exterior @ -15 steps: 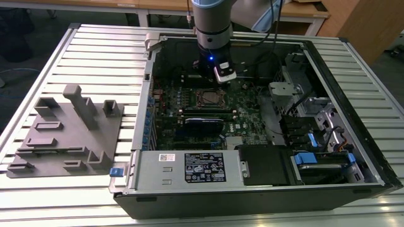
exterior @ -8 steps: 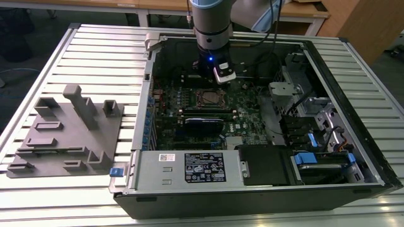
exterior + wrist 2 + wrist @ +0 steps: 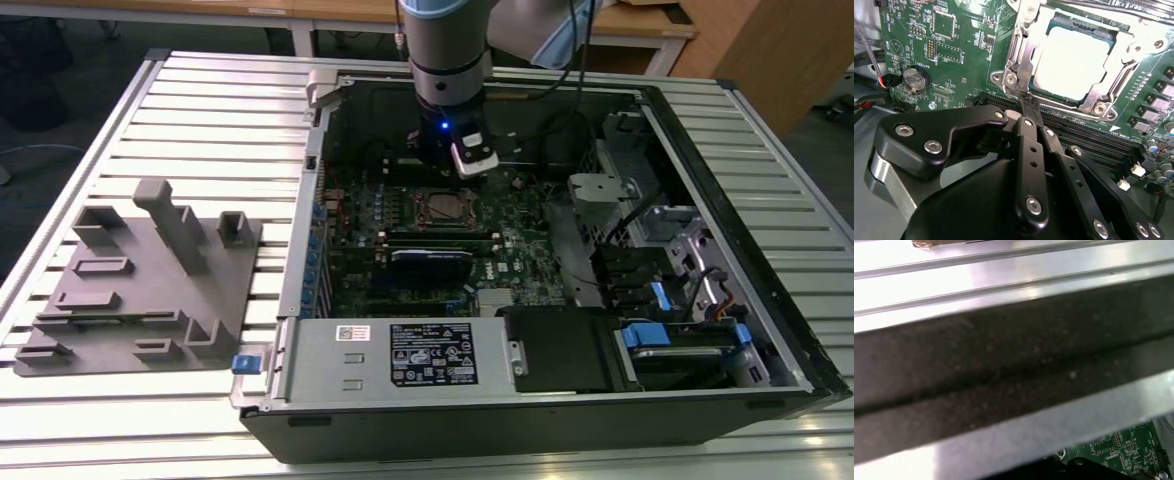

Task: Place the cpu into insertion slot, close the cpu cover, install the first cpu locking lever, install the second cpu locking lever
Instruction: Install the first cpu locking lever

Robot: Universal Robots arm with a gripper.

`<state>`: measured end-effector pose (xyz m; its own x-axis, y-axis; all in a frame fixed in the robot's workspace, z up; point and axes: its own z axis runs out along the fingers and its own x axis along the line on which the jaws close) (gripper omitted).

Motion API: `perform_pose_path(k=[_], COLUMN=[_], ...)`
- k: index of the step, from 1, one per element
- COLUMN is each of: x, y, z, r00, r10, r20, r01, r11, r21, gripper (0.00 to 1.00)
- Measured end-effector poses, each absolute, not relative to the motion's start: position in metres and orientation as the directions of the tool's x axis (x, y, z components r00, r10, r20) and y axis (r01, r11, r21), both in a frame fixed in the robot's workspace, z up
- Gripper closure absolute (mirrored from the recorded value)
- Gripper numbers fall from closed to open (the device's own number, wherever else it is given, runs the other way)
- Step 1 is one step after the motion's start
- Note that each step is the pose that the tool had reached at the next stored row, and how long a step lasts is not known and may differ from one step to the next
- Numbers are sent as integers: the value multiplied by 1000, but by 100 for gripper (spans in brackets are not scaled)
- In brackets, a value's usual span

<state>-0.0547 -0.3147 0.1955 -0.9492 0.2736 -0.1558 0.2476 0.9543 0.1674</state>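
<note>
The black two-fingered gripper (image 3: 1027, 102) has its fingers pressed together with nothing between them, the tips down beside the edge of the square socket. In the exterior view the gripper (image 3: 467, 172) hangs just beyond the far side of the socket, inside the open computer case.

The small flat square cpu with its dull silver-grey metal top (image 3: 1070, 62) lies seated in the insertion slot (image 3: 1104, 39), whose dark border shows around the chip. The thin square silver metal cpu cover (image 3: 1022, 54) lies down over it, its window framing the chip's top.

In the exterior view the slot (image 3: 442, 207) sits in the far middle of the green circuit board (image 3: 521, 225), with long black memory slots (image 3: 434, 236) just nearer. On the exterior view's left, a grey plastic fixture block (image 3: 140, 285) rests on the ribbed aluminium table (image 3: 214, 100).
</note>
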Motion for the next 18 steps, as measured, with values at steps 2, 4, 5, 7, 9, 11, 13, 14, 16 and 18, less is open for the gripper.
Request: perform_pose_path(k=[2, 4, 5, 7, 9, 11, 13, 14, 16, 18], x=[-55, -55, -56, -56, -56, -56, -56, -56, -56, -56], y=[-315, -315, -315, -315, -315, -315, -315, -315, -315, -315], z=[195, 195, 194, 193, 193, 193, 193, 193, 195, 197], r00=[-949, -949, -948, -948, -948, -948, -948, -948, -947, -947], r10=[273, 273, 273, 274, 273, 273, 273, 273, 273, 273], r20=[-158, -160, -161, -164, -165, -166, -166, -166, -166, -166], r01=[247, 247, 247, 246, 246, 246, 246, 246, 246, 246], r11=[955, 955, 955, 954, 954, 954, 954, 954, 954, 954], r21=[167, 167, 167, 170, 169, 169, 169, 169, 169, 169], gripper=[89, 89, 89, 89, 89, 89, 89, 89, 89, 89])
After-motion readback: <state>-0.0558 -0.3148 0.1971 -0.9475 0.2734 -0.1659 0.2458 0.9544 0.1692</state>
